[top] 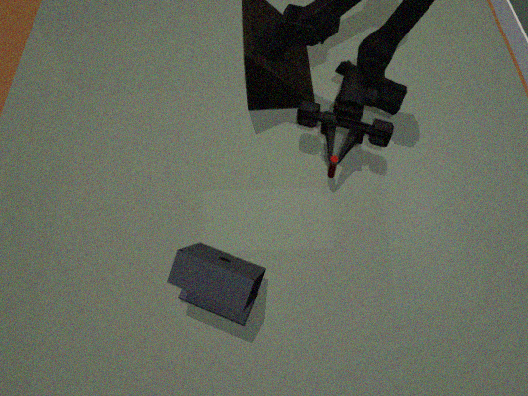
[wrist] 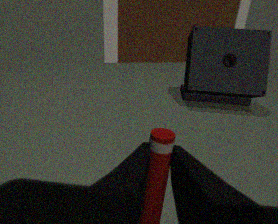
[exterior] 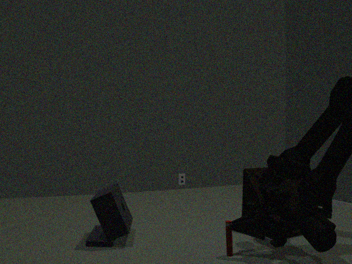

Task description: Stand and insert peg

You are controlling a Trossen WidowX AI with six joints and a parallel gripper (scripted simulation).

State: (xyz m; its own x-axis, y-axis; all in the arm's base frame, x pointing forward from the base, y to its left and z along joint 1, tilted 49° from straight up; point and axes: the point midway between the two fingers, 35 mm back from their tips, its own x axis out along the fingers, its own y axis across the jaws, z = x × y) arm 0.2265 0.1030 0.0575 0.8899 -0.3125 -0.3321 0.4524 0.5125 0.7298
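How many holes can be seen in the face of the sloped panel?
1. The hole sits at about the centre of the sloped panel, in the wrist view. Its other sides are not visible, so more holes may be hidden.

Matte black arm (top: 394, 27), tapered fingers
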